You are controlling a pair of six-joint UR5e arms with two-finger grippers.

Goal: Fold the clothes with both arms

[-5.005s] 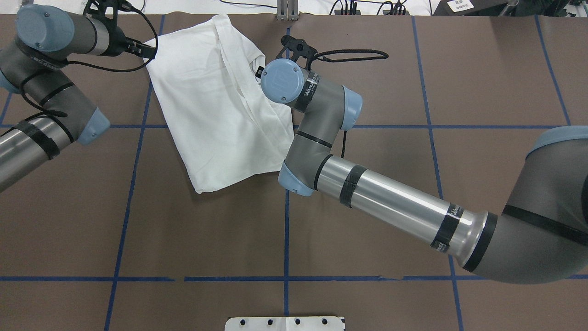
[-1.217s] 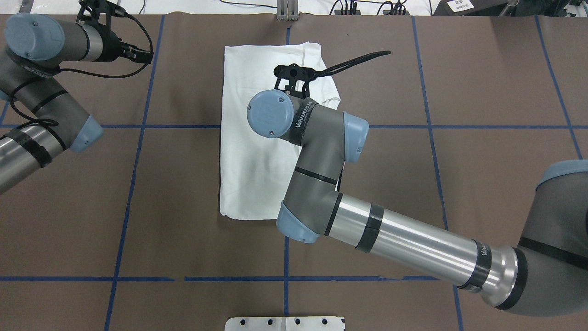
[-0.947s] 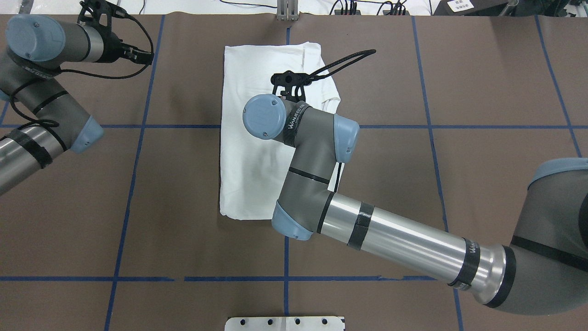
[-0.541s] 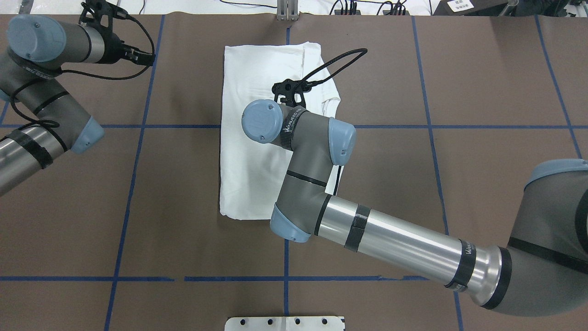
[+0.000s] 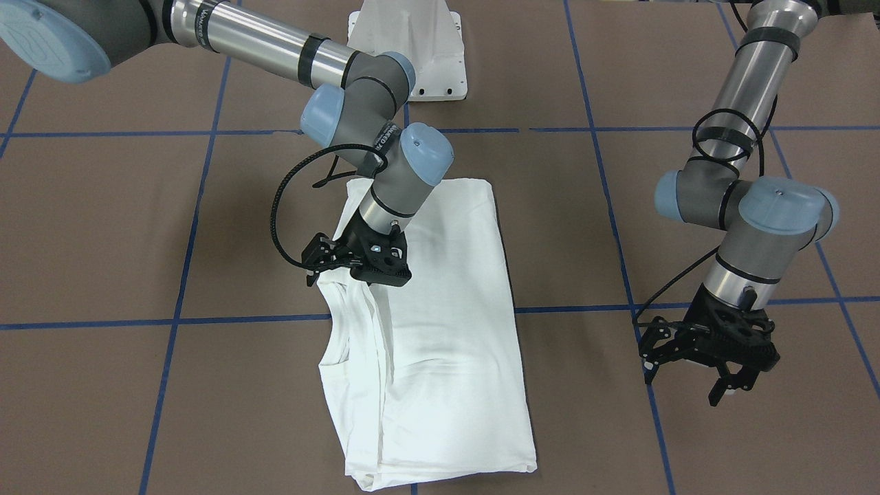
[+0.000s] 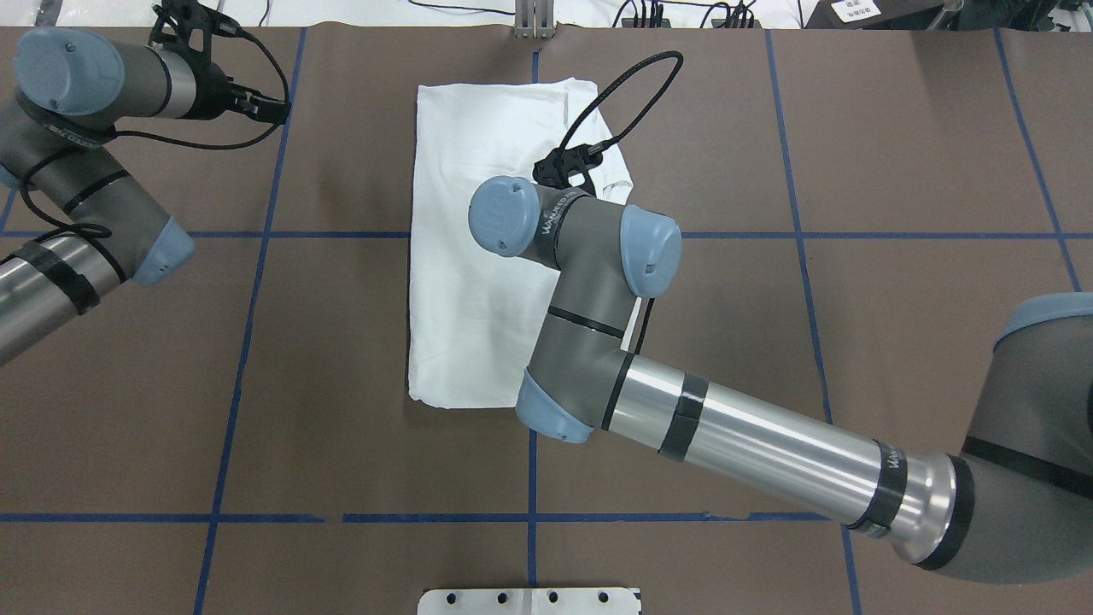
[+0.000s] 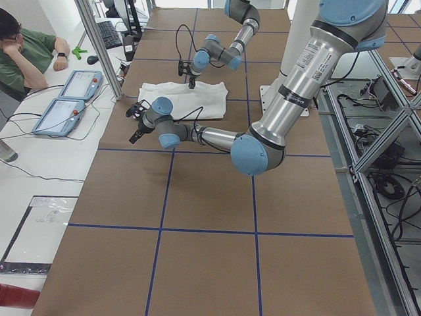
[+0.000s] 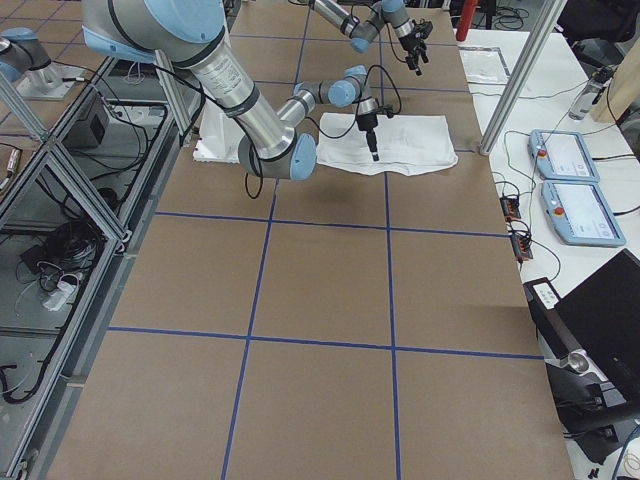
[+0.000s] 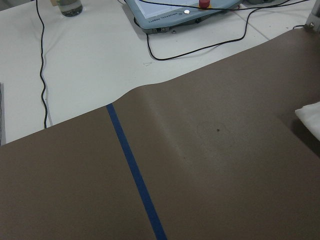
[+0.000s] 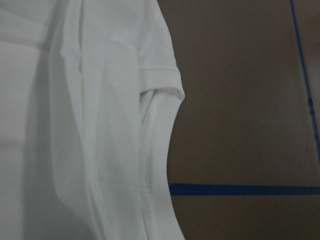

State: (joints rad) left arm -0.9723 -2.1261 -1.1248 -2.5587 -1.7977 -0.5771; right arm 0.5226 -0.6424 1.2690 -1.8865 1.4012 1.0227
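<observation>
- The shirt [image 5: 440,330] is showing soft, matt white cloth, lightly creased, with stitched hems
- The table cover [image 5: 137,227] is looking like matt brown paper, its blue tape lines [image 5: 227,319] faintly glossy
- The right arm [image 6: 751,448] and left arm [image 5: 748,75] are gleaming with polished metal tubes, matt grey joints and smooth light blue caps
- The left gripper [image 5: 686,386] and right gripper [image 5: 316,267] are showing matt black plastic

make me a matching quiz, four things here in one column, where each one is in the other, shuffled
1. white folded cotton shirt
2. black two-finger right gripper
3. black two-finger left gripper
4. white metal pedestal base

a. over bare brown table, clear of the shirt
b. on the robot's side of the table
c. lying flat on the table
d. at the shirt's sleeve edge

Pairs: 1-c, 2-d, 3-a, 4-b
</observation>
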